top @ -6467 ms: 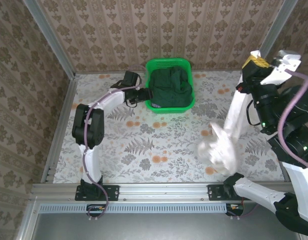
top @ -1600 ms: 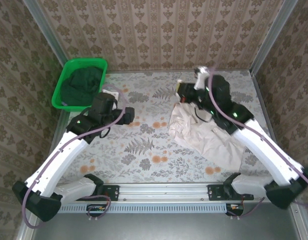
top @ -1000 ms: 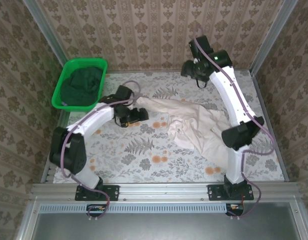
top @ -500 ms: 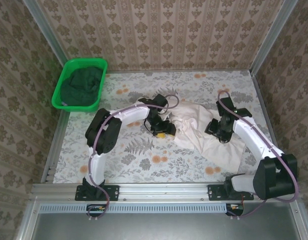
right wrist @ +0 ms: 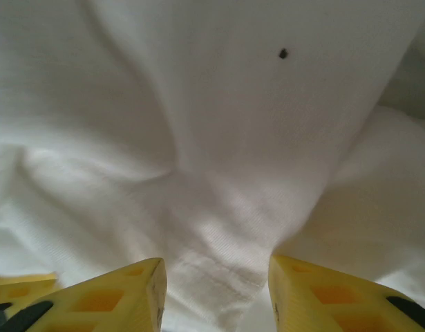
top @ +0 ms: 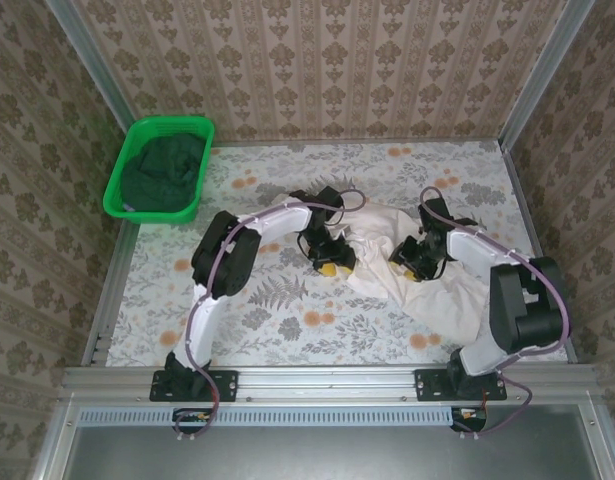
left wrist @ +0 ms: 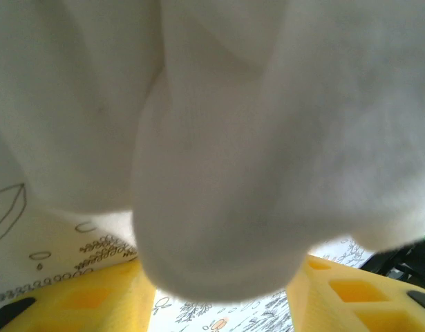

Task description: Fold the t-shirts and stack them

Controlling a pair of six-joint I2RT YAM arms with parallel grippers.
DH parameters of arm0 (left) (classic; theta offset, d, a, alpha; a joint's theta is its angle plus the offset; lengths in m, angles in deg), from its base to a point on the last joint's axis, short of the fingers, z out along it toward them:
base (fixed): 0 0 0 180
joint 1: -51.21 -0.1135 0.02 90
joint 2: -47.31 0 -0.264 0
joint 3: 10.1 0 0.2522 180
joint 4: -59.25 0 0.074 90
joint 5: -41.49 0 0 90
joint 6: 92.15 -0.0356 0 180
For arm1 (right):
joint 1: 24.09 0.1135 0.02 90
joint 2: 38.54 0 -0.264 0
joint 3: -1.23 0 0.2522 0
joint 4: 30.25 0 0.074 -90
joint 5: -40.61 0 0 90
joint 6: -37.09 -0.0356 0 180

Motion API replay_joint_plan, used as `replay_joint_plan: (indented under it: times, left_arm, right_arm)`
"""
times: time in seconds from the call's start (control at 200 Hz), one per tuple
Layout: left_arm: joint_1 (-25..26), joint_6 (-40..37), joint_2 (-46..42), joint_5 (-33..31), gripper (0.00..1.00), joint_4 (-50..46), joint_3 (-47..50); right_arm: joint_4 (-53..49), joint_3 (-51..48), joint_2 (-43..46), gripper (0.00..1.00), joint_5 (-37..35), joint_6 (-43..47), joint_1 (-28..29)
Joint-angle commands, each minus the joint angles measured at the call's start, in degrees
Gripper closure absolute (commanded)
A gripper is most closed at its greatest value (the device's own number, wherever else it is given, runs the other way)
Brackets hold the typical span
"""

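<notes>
The pale cream-pink t-shirt [top: 427, 285] lies crumpled on the table, right of centre. My left gripper [top: 332, 263] is low at its left edge, open, and a rounded fold of the cloth [left wrist: 219, 173] bulges between its yellow fingers [left wrist: 81, 301]. Over the shirt's middle my right gripper [top: 411, 264] is open too, with a stitched hem [right wrist: 219, 277] lying between its fingers [right wrist: 323, 297]. A small dark speck [right wrist: 282, 53] shows on the cloth ahead. The dark green t-shirt [top: 165, 168] sits bunched in the basket.
The bright green plastic basket [top: 192, 127] stands in the back left corner against the wall. The table [top: 287, 320] has a fern and flower print, bare in front of and to the left of the shirt. Metal frame posts line both sides.
Both grippers have drawn closer to each other on the cream shirt; the right one has slid left onto its middle. Earlier the basket went from back centre to the back left corner.
</notes>
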Motion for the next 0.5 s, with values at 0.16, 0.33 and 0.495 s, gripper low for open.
replay_joint_plan:
  times: [0.16, 0.33, 0.495]
  left_arm:
    - [2.15, 1.52, 7.47, -6.51, 0.77, 2.85, -6.73]
    - [2.11, 2.73, 6.5, -8.52, 1.0, 4.76, -7.5]
    - [0.79, 1.71, -0.54, -12.93, 1.0, 6.94, -4.86]
  right_arm:
    - [-0.45, 2.78, -4.44, 0.77, 2.99, 0.32, -0.19]
    - [-3.51, 3.88, -1.64, 0.92, 1.37, 2.17, -0.53]
    - [-6.3, 3.94, 4.53, 1.0, -0.22, 2.55, -2.25]
